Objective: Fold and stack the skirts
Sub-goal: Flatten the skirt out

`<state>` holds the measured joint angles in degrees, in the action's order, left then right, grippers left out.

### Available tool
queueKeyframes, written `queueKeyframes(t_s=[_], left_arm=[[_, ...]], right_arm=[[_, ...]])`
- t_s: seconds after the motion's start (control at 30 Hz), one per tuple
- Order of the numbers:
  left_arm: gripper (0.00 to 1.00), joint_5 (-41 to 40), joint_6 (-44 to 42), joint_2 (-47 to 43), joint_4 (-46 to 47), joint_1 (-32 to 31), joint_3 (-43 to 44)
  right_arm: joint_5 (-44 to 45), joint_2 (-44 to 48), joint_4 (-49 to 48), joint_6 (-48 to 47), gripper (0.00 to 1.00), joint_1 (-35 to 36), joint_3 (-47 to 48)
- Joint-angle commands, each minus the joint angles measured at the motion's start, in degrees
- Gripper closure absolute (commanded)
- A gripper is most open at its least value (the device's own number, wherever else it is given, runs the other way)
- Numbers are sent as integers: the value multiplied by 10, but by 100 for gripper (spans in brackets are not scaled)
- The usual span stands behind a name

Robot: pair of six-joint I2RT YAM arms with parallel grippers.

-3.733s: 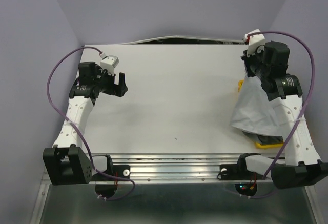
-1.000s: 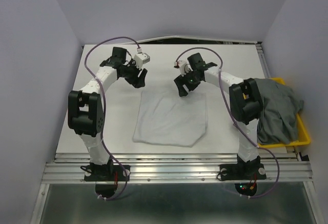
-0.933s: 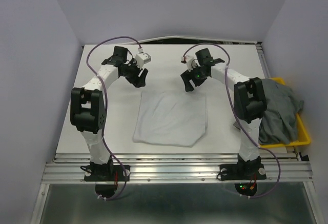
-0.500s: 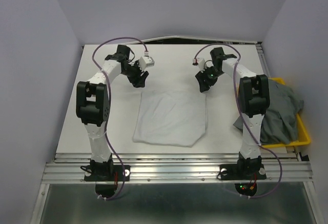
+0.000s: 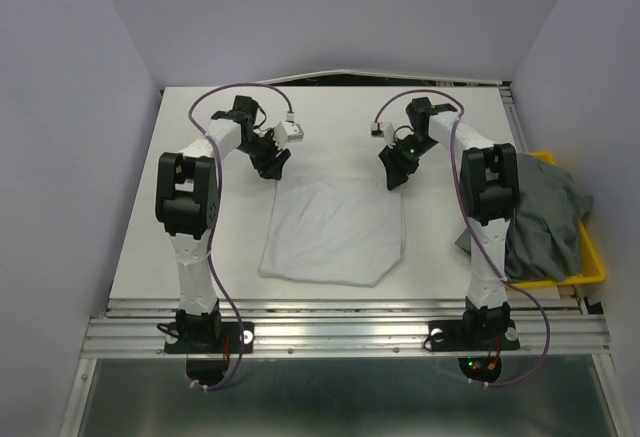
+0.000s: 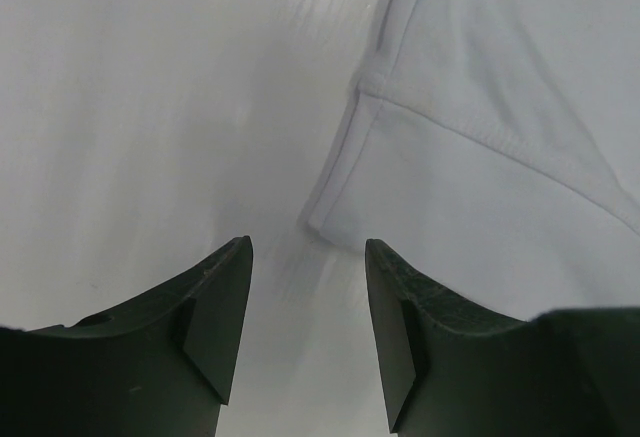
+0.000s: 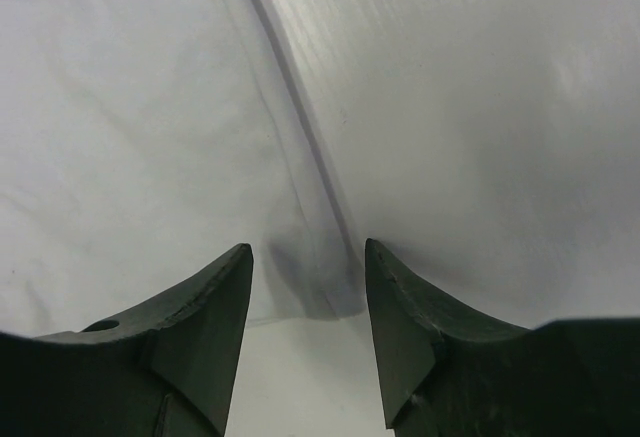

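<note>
A white skirt [image 5: 335,230] lies flat in the middle of the table. My left gripper [image 5: 274,167] hovers at its far left corner, open, and the hemmed corner [image 6: 345,197] shows just ahead of the fingers [image 6: 225,287]. My right gripper [image 5: 392,175] hangs over the far right corner, open too, with the cloth's corner [image 7: 320,277] between the tips. A heap of grey skirts [image 5: 545,222] drapes over the yellow tray [image 5: 590,267] at the right. Nothing is gripped.
Both arms reach far across the white table [image 5: 200,247], their purple cables [image 5: 225,92] looping above. The tray sits past the table's right edge, next to the right arm's upright link [image 5: 487,197]. Violet walls close in on three sides.
Both grippers have come down toward the white skirt's far corners and their jaws have narrowed. The right gripper shifted rightward to the corner. Earlier the white skirt was laid out flat.
</note>
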<state>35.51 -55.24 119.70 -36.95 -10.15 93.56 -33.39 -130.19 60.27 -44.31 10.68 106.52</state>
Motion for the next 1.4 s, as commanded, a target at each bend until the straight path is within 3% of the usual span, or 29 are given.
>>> queueKeyframes(t_s=[0.0, 0.23, 0.57, 0.67, 0.7, 0.77, 0.8, 0.97, 1.17, 1.37], left_arm=[[41, 6, -15, 10, -8, -7, 29], [40, 10, -27, 24, -15, -25, 36], [44, 11, -29, 49, -15, -32, 46], [51, 7, -31, 55, -21, -32, 44], [59, 6, -32, 56, -22, -33, 44], [66, 7, -32, 55, -24, -33, 43], [74, 9, -30, 51, -25, -32, 43], [100, 12, 2, 26, -24, -31, 58], [100, -24, 108, -46, 17, -27, 97], [100, -118, 186, -165, 106, -26, 118]], right_arm=[[-7, -13, 33, -12, 45, -6, 19], [13, -15, 39, -15, 37, -17, 26], [31, -10, -9, 1, 51, -28, 1], [33, -12, -23, 10, 62, -28, -1], [32, -14, -26, 12, 70, -28, 2], [27, -13, -25, 22, 84, -28, 5], [25, -11, -25, 27, 99, -28, 10], [30, 33, -58, 76, 99, -28, 14], [74, 94, -101, 145, 99, -34, 65], [128, 200, -164, 196, 99, -34, 91]])
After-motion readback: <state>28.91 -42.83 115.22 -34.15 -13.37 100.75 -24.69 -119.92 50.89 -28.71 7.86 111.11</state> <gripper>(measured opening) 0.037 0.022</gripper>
